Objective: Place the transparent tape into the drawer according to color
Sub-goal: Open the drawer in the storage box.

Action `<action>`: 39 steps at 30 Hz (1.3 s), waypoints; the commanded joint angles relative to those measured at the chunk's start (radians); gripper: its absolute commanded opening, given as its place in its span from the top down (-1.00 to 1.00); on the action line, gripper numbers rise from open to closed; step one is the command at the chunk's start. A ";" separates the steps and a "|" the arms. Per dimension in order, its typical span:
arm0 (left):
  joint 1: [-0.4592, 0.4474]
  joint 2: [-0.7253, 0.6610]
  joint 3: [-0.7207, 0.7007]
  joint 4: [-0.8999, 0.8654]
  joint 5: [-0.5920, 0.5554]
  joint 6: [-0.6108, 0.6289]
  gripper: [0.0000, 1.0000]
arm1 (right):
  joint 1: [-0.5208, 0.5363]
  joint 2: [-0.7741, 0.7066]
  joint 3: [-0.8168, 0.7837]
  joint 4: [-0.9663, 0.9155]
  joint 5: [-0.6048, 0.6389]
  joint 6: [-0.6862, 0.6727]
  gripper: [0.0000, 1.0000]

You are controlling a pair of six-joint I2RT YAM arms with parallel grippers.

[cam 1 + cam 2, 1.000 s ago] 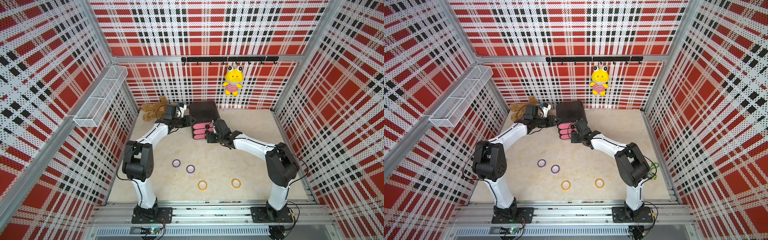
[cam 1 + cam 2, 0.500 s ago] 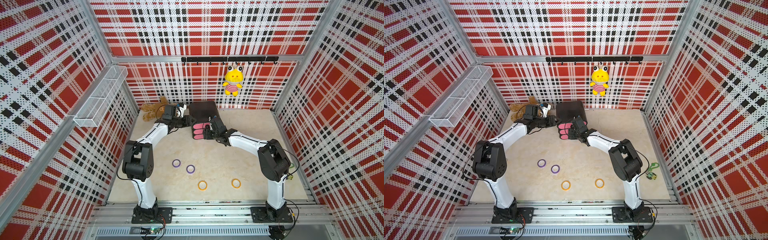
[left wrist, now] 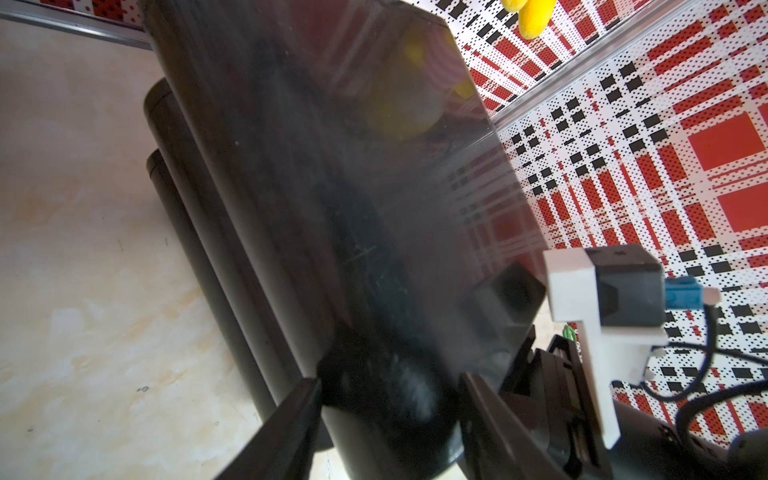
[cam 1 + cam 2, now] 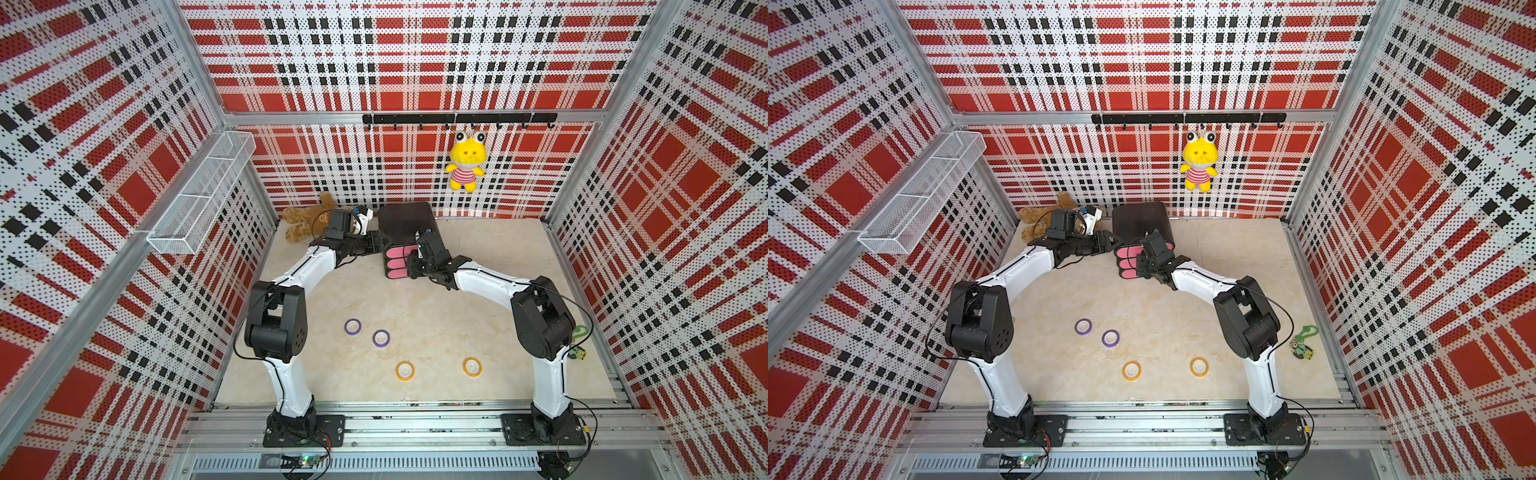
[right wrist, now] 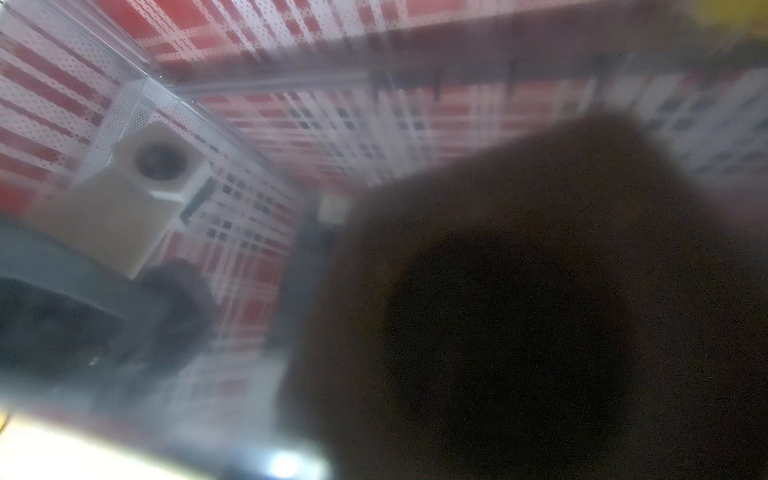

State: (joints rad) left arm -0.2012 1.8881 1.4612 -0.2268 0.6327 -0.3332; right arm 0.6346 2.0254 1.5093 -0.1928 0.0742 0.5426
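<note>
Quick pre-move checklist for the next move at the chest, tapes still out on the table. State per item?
1. Chest braced: ok. The left gripper has its jaws on either side of the chest edge.
2. Right gripper on a knob: cannot tell. It is at the pink drawer fronts, and the wrist view is blurred.
3. Drawer open: not ok. No front is visibly pulled out in the top views.
4. Purple tapes free: ok. They lie flat and apart.
5. Orange tapes free: ok.
6. Red-pink tapes stowed: cannot tell. None are in view.
</note>
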 commanded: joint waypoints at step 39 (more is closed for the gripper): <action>-0.010 0.051 -0.010 -0.031 0.023 0.011 -0.19 | 0.005 -0.010 -0.079 -0.008 0.004 0.052 0.49</action>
State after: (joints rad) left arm -0.2012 1.8999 1.4612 -0.1947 0.6392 -0.3340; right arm 0.6346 2.0163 1.4639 -0.1444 0.1135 0.5606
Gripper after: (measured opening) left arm 0.595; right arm 0.343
